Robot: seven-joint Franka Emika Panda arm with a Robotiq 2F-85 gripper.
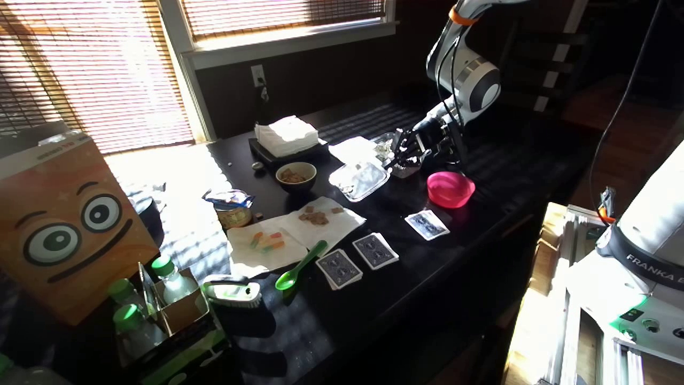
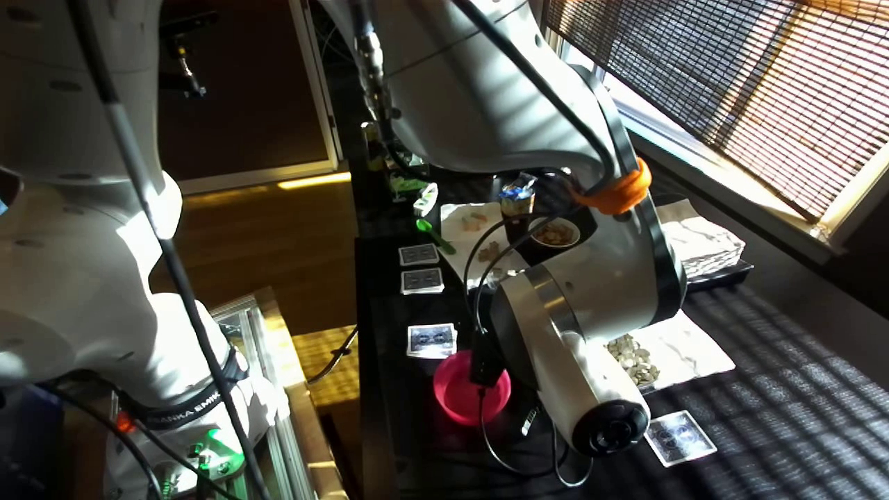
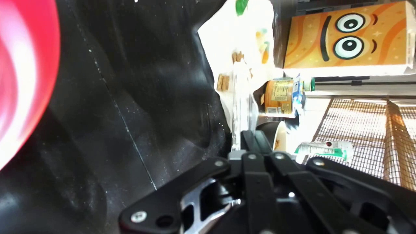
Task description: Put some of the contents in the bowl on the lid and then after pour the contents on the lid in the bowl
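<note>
Wrist view, we list one gripper (image 3: 255, 140), pinched narrow on clear lid (image 3: 239, 110), in an exterior view, greyish bits (image 2: 633, 358).

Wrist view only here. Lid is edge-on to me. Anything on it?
Observer: Looks like it: in an exterior view, what seem to be a few greyish bits show on the lid, near an edge away from the tool.
Operator: OK. Pour target's out of my frame. Where?
Observer: In an exterior view, the clear bowl shows partly hidden behind the tool.
Operator: Pink bowl at my left edge. Anything near it that I can't see?
Observer: Yes, playing cards lie near it in both exterior views.
</note>
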